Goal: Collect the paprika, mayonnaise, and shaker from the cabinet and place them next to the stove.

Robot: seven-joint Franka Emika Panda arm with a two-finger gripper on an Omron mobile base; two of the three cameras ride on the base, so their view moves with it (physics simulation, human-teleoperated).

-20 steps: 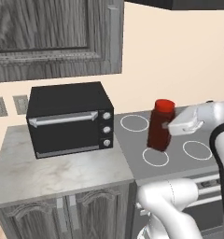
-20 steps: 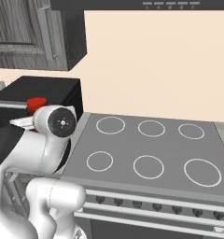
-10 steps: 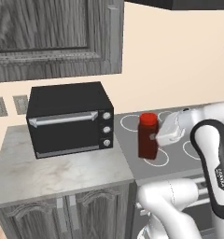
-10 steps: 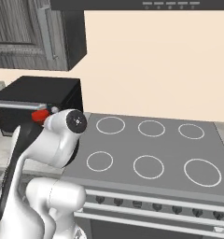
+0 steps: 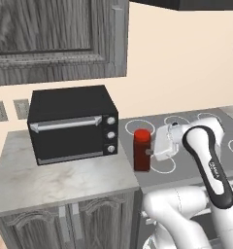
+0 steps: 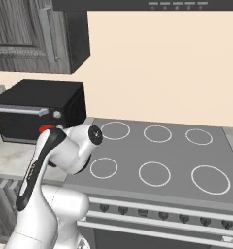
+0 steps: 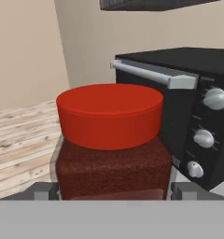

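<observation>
Paprika now lower vs a sec ago, upright at stove left edge near desk. Hand wide, jaws around it; looks held, further left and down to the counter next.

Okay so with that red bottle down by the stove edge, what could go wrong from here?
The paprika is held upright above the seam between counter and stove, so it may rock if set down there and that seam is uneven. The gripper is close around it; a sideways pull-out could tip it. The toaster oven sits near, leaving little room on that side.
</observation>
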